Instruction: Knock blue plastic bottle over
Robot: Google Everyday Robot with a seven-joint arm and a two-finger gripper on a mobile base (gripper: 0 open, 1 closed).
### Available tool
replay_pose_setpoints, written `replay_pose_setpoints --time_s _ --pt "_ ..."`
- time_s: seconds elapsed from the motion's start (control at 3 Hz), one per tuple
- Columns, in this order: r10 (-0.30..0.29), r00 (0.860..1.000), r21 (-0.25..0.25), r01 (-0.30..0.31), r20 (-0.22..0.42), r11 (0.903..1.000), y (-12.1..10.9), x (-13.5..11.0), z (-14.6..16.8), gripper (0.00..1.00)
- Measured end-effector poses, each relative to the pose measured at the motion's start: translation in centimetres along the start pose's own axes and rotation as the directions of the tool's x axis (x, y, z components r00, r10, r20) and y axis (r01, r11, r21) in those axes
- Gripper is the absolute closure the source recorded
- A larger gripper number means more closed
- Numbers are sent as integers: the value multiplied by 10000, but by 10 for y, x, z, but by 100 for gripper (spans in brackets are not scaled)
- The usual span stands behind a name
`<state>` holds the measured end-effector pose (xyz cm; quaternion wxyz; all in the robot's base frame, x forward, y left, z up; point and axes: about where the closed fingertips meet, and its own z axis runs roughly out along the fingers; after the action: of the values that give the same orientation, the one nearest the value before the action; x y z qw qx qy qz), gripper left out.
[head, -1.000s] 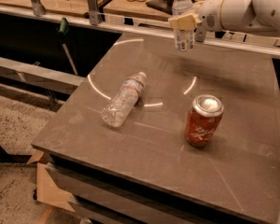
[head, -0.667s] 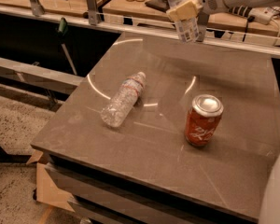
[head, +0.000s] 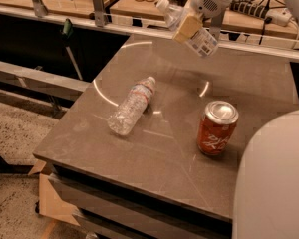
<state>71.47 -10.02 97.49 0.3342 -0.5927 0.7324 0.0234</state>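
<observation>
The blue plastic bottle (head: 203,42), pale and translucent with a white cap and a white printed label, is tilted steeply with its cap pointing up-left. It hangs in the air above the far edge of the table (head: 159,158). My gripper (head: 188,29) reaches in from the upper right and is shut on the bottle's middle, with a tan finger pad (head: 186,27) across it. The bottle's base is nearest the table and seems clear of it.
A clear crinkled bottle (head: 132,105) lies on its side at the table's centre-left. A red soda can (head: 217,128) stands upright at the right. A metal rail (head: 114,26) and a wooden bench run behind the table. My white body (head: 274,178) fills the lower right.
The blue bottle was upright in the gripper. It has tipped over to the left, and the gripper has moved a little left with it.
</observation>
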Motion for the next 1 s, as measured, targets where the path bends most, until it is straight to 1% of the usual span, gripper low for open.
replay_pose_setpoints --time_s 0.33,0.67,1.0 --pt "-263 9842 -1369 21 -1752 9906 31 29 27 100" --pt "-550 9704 -1994 72 -2353 9799 46 40 40 82" --pt "-702 9619 -2581 -3 -2641 9661 58 49 53 59"
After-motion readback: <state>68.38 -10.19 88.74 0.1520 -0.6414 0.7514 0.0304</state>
